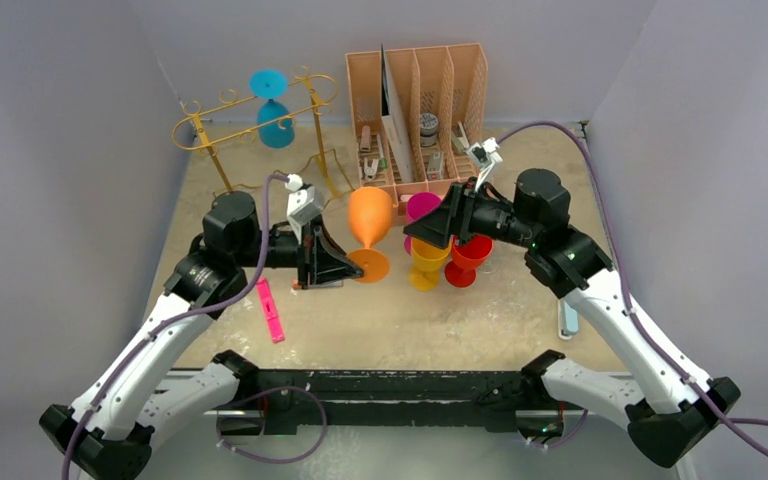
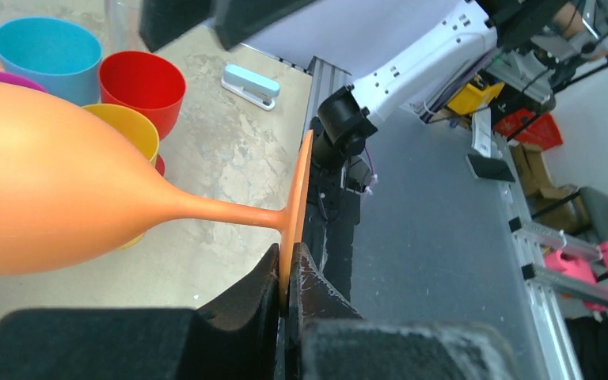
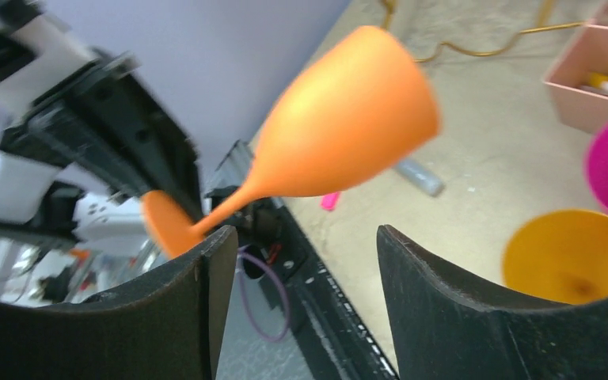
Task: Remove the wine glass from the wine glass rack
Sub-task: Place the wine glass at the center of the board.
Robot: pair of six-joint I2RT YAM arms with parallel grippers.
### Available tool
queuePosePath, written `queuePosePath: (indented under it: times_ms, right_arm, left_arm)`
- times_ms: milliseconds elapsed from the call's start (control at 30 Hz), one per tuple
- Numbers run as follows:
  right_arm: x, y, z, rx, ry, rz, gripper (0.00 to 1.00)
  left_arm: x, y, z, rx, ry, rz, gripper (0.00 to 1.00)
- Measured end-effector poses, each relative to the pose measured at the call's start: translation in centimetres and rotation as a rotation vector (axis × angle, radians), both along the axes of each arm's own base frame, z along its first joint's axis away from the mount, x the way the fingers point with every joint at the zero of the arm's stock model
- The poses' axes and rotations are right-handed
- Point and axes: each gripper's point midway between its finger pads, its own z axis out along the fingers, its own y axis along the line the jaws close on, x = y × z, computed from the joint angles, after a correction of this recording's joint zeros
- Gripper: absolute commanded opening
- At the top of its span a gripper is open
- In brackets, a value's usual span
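So quick status from my end: the orange wine glass (image 1: 370, 215) is off the gold wire rack (image 1: 205, 135) and sits out over the middle of the table (image 1: 410, 330), just left of the bunch of coloured cups (image 1: 427, 262). A blue glass (image 1: 275, 125) hangs upside down on the rack at the back.

The left gripper (image 2: 289, 273) is clamped tight on the thin foot disc, one finger on each face, right at the rim. Stem and bowl stick out past the fingers with nothing under them. The foot is held up well clear of the table.

The right gripper (image 3: 297, 237) has its jaws spread with nothing in them. The bowl sits just ahead of the gap, beyond the tips rather than between them, and I don't see any contact.

My read on handling: it looks like matte plastic, so light, stiff and not very breakable, but smooth and top-heavy. A pinch on the edge of the foot is a poor hold, and I'd expect it to swing or slip if jolted. If the right side takes it, I'd go for the stem just under the bowl, or cup the narrow lower part of the bowl
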Motion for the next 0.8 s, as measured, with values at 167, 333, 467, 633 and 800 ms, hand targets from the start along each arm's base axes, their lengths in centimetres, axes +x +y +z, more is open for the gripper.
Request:
queuePosePath:
  times_ms: [167, 333, 467, 633, 800]
  right_arm:
    - [1.5, -1.8, -1.8, -0.097, 0.027, -0.146, 0.77]
    - [3.2, -2.8, -2.2, -0.11, 0.113, -0.186, 0.77]
    - [5.1, -3.4, -1.7, -0.016, 0.206, -0.176, 0.77]
    - [5.1, -2.0, -0.3, 0.088, 0.245, -0.039, 0.77]
    - [4.2, -1.1, 0.4, 0.127, 0.276, 0.062, 0.76]
  left_arm:
    - [-2.2, 1.1, -0.1, 0.013, -0.159, -0.085, 0.0]
    - [-4.2, 2.2, -0.4, 0.026, -0.328, -0.17, 0.0]
    - [-5.1, 2.8, -0.7, 0.036, -0.41, -0.199, 0.0]
    - [-4.9, 2.7, -1.5, 0.059, -0.427, -0.227, 0.0]
    - [-4.3, 2.3, -2.3, 0.067, -0.399, -0.253, 0.0]
